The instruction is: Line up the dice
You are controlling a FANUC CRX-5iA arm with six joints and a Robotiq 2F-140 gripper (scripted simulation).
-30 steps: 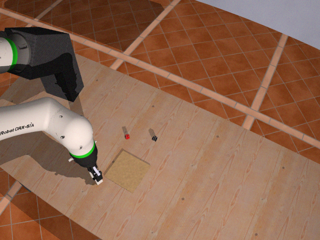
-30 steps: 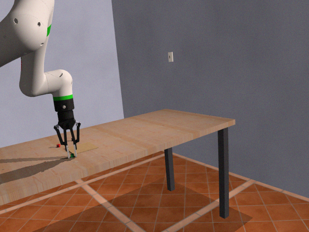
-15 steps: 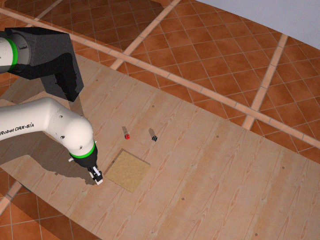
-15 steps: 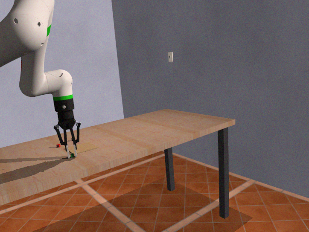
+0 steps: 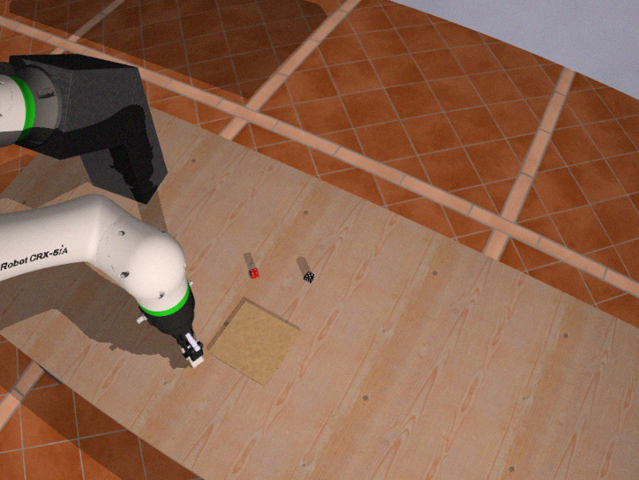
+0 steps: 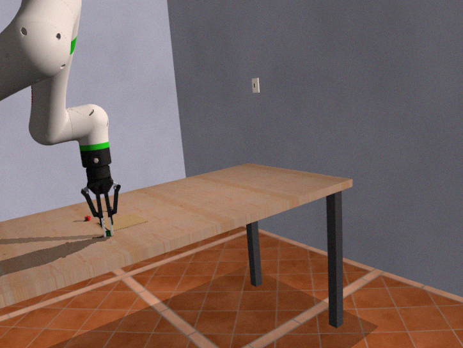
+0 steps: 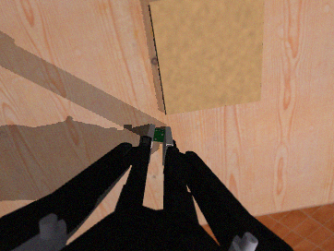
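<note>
A small green die [image 7: 160,135] sits on the table just off the near corner of the tan mat [image 7: 209,53]. My gripper [image 7: 159,133] points straight down with its fingertips at the table, shut on the green die. In the top view the gripper [image 5: 195,357] stands left of the mat [image 5: 255,341] and hides the green die. A red die [image 5: 253,273] and a black die [image 5: 308,277] lie on the bare wood beyond the mat, apart from each other. In the side view the green die [image 6: 109,233] shows between the fingertips.
The table's near edge lies close behind the gripper in the wrist view. My arm's shadow falls across the wood to the left of the gripper. The mat [image 6: 128,221] lies flat on the table.
</note>
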